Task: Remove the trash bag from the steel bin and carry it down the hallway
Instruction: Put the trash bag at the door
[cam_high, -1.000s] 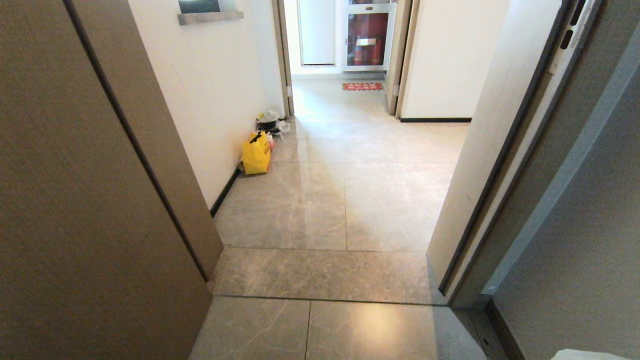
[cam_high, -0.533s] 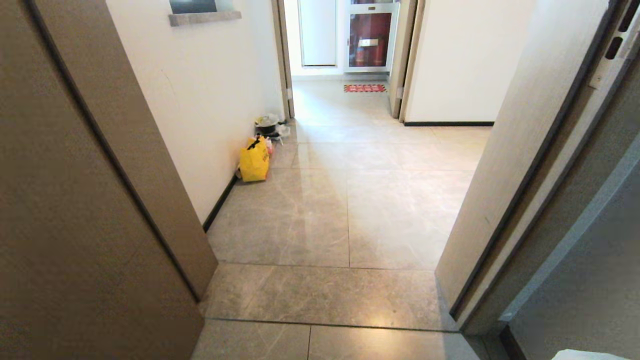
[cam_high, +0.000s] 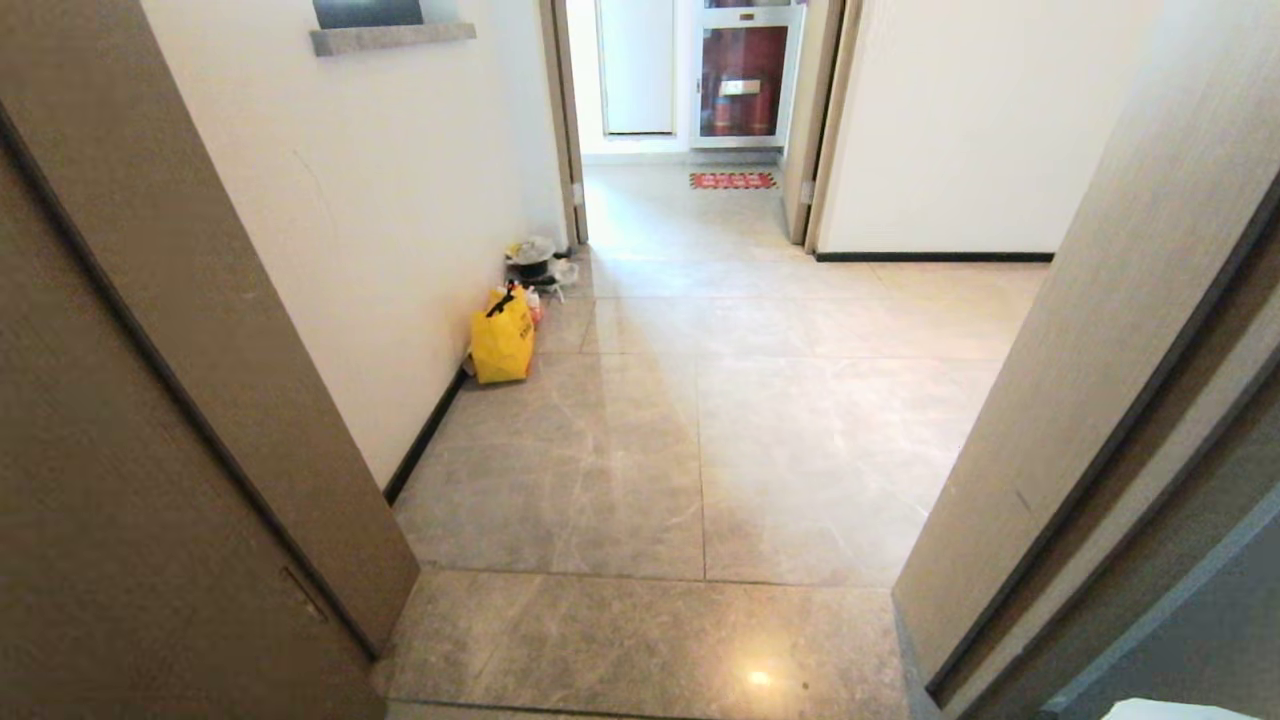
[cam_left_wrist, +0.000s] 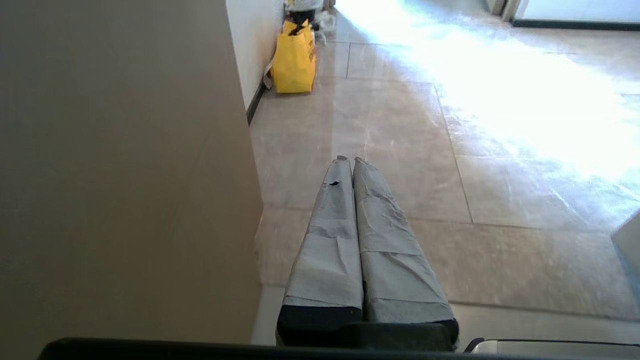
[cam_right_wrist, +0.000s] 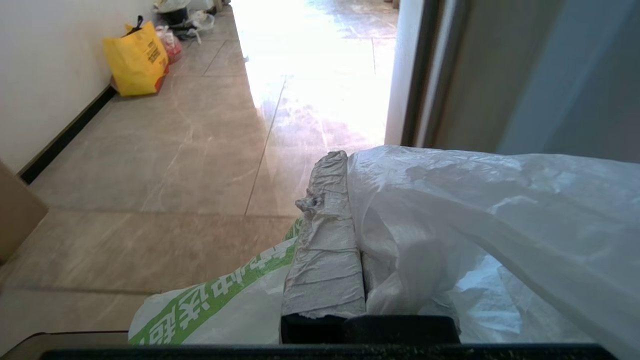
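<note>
Currently framed by a doorway: brown door leaf (cam_high: 150, 420) on the left, grey-brown door frame (cam_high: 1100, 380) on the right, hallway with glossy beige-grey marbled tiles (cam_high: 700, 440) running ahead.

Right gripper (cam_right_wrist: 345, 160): taped grey fingers clamped together on the thin translucent white plastic trash bag (cam_right_wrist: 475, 215). Film is bunched over the far finger and spreads across that side of the right wrist view. Near finger (cam_right_wrist: 325, 235) is bare. Below it a white bag panel with green printing (cam_right_wrist: 225, 295) hangs under the gripper. Whether it is part of the same bag, can't tell. In the head view only a white sliver of bag (cam_high: 1180, 710) shows at the bottom right corner.

Left gripper (cam_left_wrist: 350, 161): taped grey fingers pressed tip to tip, nothing between them, pointing along the floor just beside the door leaf.

Along the left wall, touching the black baseboard (cam_high: 425, 440): yellow shopping bag with black handles (cam_high: 502, 340), standing upright. Just behind it, a small pile of clutter by the next door frame, too small to identify.

Far end: second doorway, red patterned mat (cam_high: 732, 180) on the floor, glass-fronted cabinet with red contents (cam_high: 742, 80) beyond.

Steel bin: not visible in any view.
</note>
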